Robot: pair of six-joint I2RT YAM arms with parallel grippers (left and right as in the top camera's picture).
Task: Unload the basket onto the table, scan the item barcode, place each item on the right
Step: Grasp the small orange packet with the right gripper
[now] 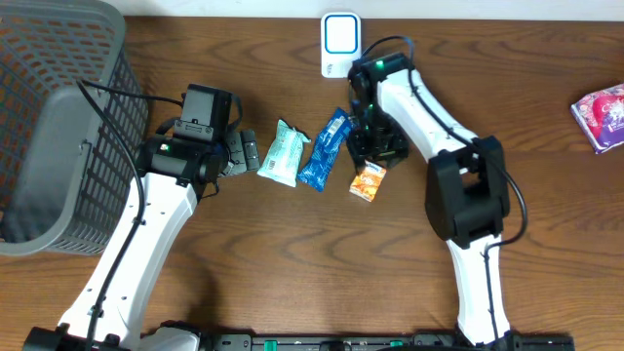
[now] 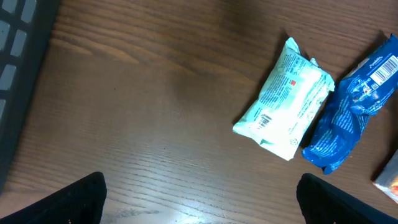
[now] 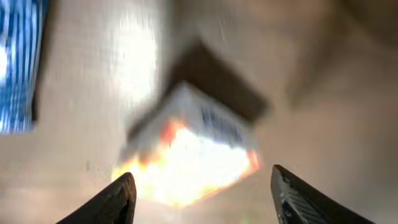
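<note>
Three items lie in a row on the wooden table: a mint-green packet [image 1: 283,153] [image 2: 286,102] with a barcode facing up, a blue packet [image 1: 325,148] [image 2: 354,112] [image 3: 15,62], and a small orange-and-white packet [image 1: 369,181] [image 3: 193,155]. A white scanner [image 1: 340,44] with a blue face stands at the table's far edge. My right gripper [image 1: 375,151] [image 3: 202,186] hovers just above the orange packet, open, fingers on either side of it and holding nothing; its view is blurred. To the left of the green packet, my left gripper [image 1: 244,154] [image 2: 199,199] is wide open and empty.
A grey mesh basket [image 1: 49,127] [image 2: 15,62] fills the left side of the table. A pink packet [image 1: 602,112] lies at the far right edge. Bare wood spreads along the front of the table between the two arms.
</note>
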